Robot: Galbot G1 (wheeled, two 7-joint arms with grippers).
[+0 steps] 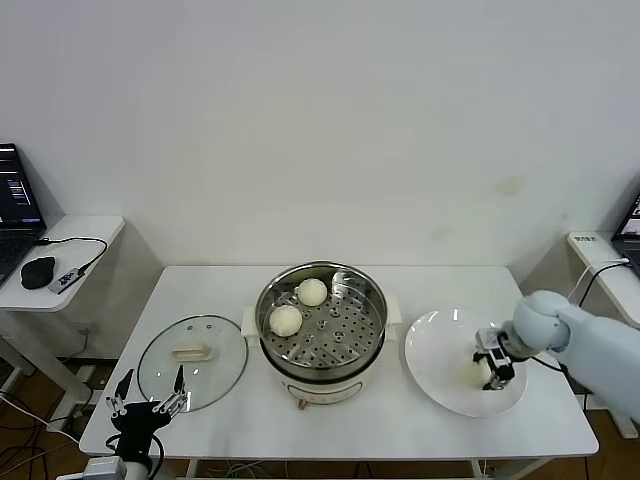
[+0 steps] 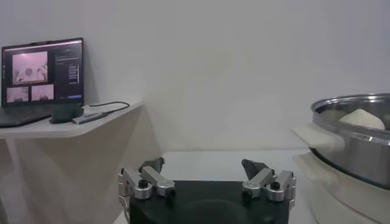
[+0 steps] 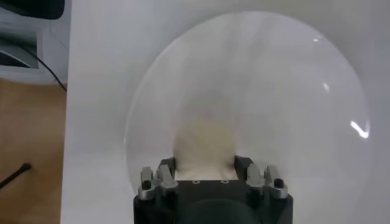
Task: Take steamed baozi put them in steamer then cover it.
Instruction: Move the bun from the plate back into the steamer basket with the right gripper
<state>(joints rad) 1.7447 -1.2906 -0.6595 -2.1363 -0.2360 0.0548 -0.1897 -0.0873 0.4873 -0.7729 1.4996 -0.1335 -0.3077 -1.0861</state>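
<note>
My right gripper [image 3: 205,173] is pinching a steamed baozi [image 3: 204,146] on the white plate [image 1: 440,365], jaws snug on its flanks; gentle pressure should avoid denting it. Two buns are sitting in the steamer [image 1: 320,320]. My left gripper [image 2: 206,176] is waiting, spread wide.

A lab: bare white wall [image 1: 320,120]; laptop [image 1: 15,215] on side desk [image 1: 75,250].

White table [image 1: 430,285] is carrying three things in a row before me. Steamer [image 1: 321,345] is sitting at its middle on a cream base. Glass lid [image 1: 192,362] is lying flat just to the steamer's left, knob up. White plate [image 1: 440,370] is resting just to the steamer's right, near the table's front edge.
</note>
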